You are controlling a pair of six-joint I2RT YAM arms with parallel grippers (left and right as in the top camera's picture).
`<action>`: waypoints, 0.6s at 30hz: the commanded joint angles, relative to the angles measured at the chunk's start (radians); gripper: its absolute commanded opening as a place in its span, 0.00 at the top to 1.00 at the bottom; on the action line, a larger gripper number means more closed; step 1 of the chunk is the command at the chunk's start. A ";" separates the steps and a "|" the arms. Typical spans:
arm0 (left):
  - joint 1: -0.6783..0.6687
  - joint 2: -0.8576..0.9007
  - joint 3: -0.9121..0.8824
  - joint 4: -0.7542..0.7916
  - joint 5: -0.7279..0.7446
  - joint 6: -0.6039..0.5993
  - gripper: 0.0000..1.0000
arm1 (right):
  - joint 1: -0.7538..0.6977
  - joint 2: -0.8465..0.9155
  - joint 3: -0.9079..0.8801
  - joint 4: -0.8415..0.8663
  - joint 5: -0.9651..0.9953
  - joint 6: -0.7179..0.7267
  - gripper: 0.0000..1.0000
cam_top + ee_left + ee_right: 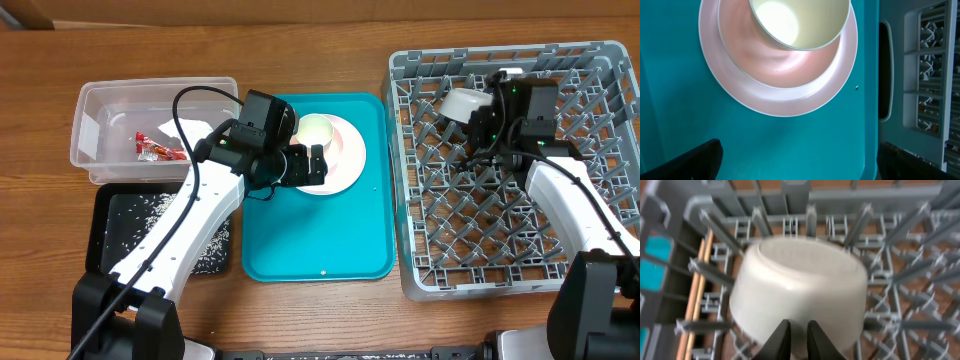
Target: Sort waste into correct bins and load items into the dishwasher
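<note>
The whitish bowl [800, 295] lies in the far left corner of the dish rack [470, 230], tipped among the upright pegs, which appear to prop it so that it cannot roll across the lattice floor. The right fingers [777, 342] are at its near edge, drawn almost together with only a thin gap. I cannot tell whether the bowl's wall is pinched in that gap or the tips merely stand in front of it. The view is blurred, so the contact stays uncertain.

The left fingers [690, 162] are released and spread wide, one at each lower corner of the wrist view, with nothing between them. They hover over the teal tray [300, 250], just near of the pink plate [775, 95]. The white cup [800, 22] stands upright on the plate's far side. That wide spread probably suits a reach for the plate's rim or the cup, the dishes not yet racked. Stacked as they are, the cup would likely have to go first or the plate would carry it along.

On the left of the desk [330, 310] the sorting looks done. The red wrapper [160, 150] and the paper napkin [185, 128] lie in the clear tub [120, 100], and the rice grains [150, 207] are scattered in the black tray [110, 250], dry waste apart from food.
</note>
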 commanded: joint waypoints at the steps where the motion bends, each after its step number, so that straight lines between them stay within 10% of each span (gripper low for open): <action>1: 0.003 -0.020 0.023 0.000 -0.009 0.008 0.00 | 0.002 0.006 0.008 -0.033 -0.009 0.010 0.86; 18: 0.003 -0.020 0.023 0.000 -0.009 0.008 0.00 | 0.002 -0.047 0.046 0.198 -0.009 0.084 0.86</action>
